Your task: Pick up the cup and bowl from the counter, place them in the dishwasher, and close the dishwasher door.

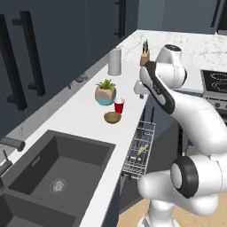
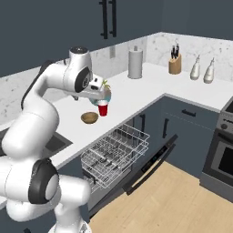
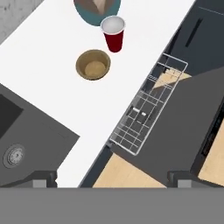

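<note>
The small red cup (image 1: 119, 106) (image 2: 103, 109) (image 3: 114, 35) stands upright on the white counter (image 1: 84, 119) (image 3: 52, 39). The brown wooden bowl (image 1: 112, 117) (image 2: 89, 118) (image 3: 93, 64) sits right beside it, nearer the sink. The dishwasher door (image 2: 150, 164) (image 3: 175, 131) hangs open, and the grey wire rack (image 1: 139, 148) (image 2: 116, 154) (image 3: 146, 107) is pulled out. My gripper (image 3: 112, 178) is open with nothing between its fingers. It hovers high above the counter edge, looking down on the cup, bowl and rack.
A tan-and-teal plant pot (image 1: 105, 92) (image 3: 97, 8) stands just behind the cup. Further back are a paper towel roll (image 1: 114, 61) (image 2: 135, 63) and a knife block (image 1: 144, 55) (image 2: 174, 63). The dark sink (image 1: 57, 168) lies near the bowl. The stovetop (image 1: 215, 82) is at the right.
</note>
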